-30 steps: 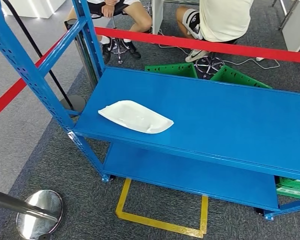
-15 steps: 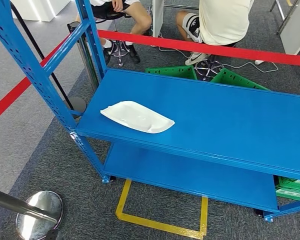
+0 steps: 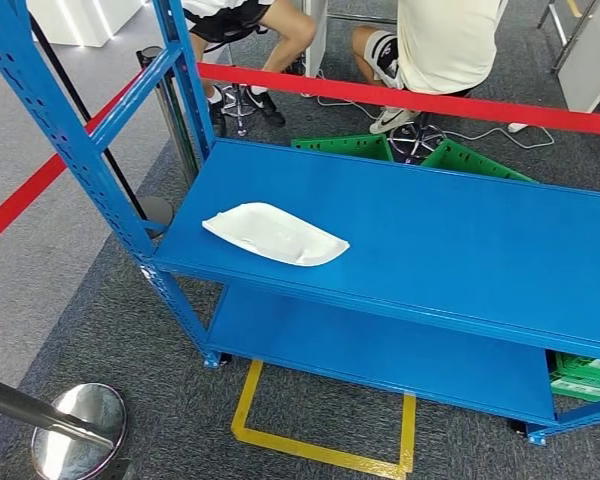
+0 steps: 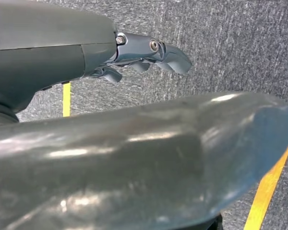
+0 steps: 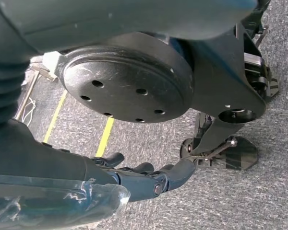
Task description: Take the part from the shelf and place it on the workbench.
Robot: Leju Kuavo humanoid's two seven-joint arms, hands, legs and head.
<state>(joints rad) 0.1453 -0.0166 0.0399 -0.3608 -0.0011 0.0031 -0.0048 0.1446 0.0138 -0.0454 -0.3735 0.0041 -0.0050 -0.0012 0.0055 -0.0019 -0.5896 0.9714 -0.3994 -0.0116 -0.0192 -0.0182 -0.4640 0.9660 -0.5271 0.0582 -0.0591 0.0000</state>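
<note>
A flat white moulded part lies on the upper deck of the blue shelf, toward its left front corner. In the left wrist view my left hand hangs over grey carpet with its fingers stretched out, apart and holding nothing. The right wrist view has my right hand hanging over the carpet too, fingers extended and empty. Both hands are far from the part.
Blue uprights frame the shelf's left end. A red barrier tape runs behind it, with seated people and green crates beyond. A chrome stanchion base stands at the lower left. Yellow floor tape marks the carpet in front.
The whole picture has barely shifted, so the camera has hardly moved. The part stays where it was on the shelf.
</note>
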